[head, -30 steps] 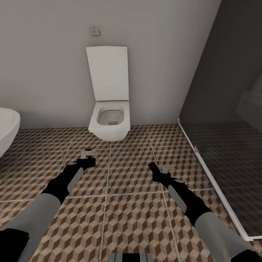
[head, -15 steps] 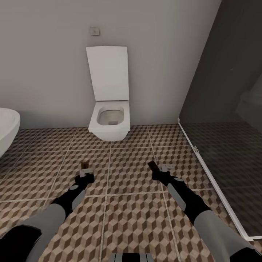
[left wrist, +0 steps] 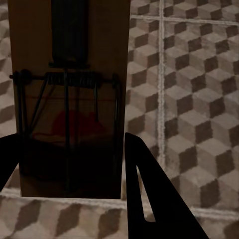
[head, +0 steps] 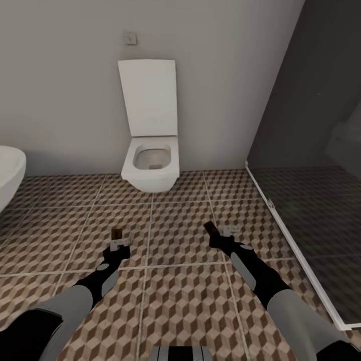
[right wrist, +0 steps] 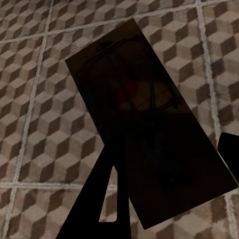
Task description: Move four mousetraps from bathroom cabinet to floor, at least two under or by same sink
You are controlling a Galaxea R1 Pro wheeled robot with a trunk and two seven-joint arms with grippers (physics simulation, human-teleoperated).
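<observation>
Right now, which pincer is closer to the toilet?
Left, slightly. The left pincer sits below the toilet and just to its left, holding a mousetrap. The right pincer is below it and well off to its right, by the shower glass.

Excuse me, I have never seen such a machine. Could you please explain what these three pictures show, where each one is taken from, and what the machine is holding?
This is a simulated robot with two dark arms. The large picture comes from a camera on its head, looking down at a bathroom floor of brown and beige cube-pattern tiles, with a white toilet at the wall.

The other two pictures come from cameras near each hand, looking along its fingers. The left hand holds a flat tan wooden mousetrap with a dark metal spring and a red spot. The right hand holds a second mousetrap of the same kind, which looks darker, in shadow.

Both traps are gripped above the tiles; neither lies on the floor yet.
</observation>
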